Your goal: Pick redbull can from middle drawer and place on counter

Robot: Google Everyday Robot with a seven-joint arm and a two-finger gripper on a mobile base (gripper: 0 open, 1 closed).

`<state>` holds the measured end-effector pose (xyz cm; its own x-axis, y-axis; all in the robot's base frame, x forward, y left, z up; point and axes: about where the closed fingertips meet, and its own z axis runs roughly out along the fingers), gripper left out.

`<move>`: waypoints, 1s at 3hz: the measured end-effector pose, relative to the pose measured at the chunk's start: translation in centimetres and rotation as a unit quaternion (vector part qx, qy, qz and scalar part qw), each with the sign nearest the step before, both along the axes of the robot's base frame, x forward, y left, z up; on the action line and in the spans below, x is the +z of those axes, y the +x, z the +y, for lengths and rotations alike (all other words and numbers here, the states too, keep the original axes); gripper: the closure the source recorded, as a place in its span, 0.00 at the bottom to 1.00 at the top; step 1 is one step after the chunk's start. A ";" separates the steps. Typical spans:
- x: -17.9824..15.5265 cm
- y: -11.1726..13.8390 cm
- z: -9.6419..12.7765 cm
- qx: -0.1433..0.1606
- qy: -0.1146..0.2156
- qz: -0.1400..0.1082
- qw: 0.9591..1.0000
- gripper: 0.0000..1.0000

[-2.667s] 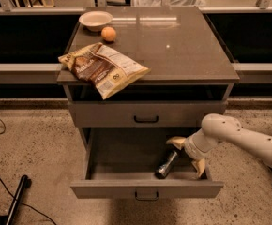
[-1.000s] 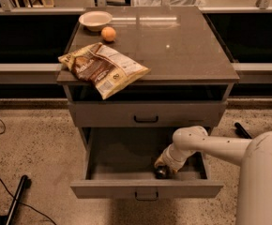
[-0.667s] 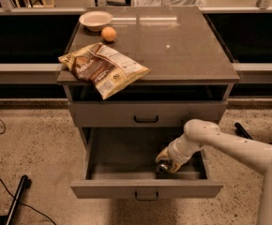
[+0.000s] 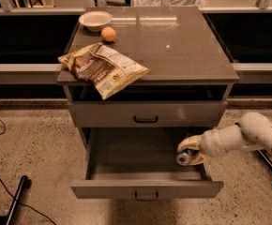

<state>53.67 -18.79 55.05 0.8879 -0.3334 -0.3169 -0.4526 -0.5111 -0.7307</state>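
now, in the camera view, the pincer sits at the right side of the open middle drawer, low over its floor and close to the right wall, with the pale arm reaching in from the right. its two yellowish fingers are closed around the redbull can, one above and one below, and the can's shiny round end faces outward toward the camera.

compared with the view a moment ago, the can has shifted: then it lay slanted on the drawer floor nearer the middle, with the pincer settling over it. it now sits further right and a little higher, lying sideways in the grip, and the arm's forearm has drawn back toward the right. whether the can is fully clear of the floor is hard to tell, but i judge the grasp made and the lift begun.

up top, the bench has a chip bag hanging over its front left edge, with an orange and a bowl at the back left. its right half looks like the natural spot to set the can. the closed drawer front above overhangs the back of the open one, so the can should come out forward before rising.
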 end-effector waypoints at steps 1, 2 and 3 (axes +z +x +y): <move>7.7 -1.7 -3.5 0.016 0.069 -0.080 0.994 1.00; 15.2 -2.7 -3.7 0.038 0.077 -0.169 0.982 1.00; 21.3 -3.1 -1.5 0.067 0.054 -0.244 0.966 1.00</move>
<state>50.59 -20.27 76.39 0.9732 -0.1939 0.1238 0.0239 -0.4498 -0.8928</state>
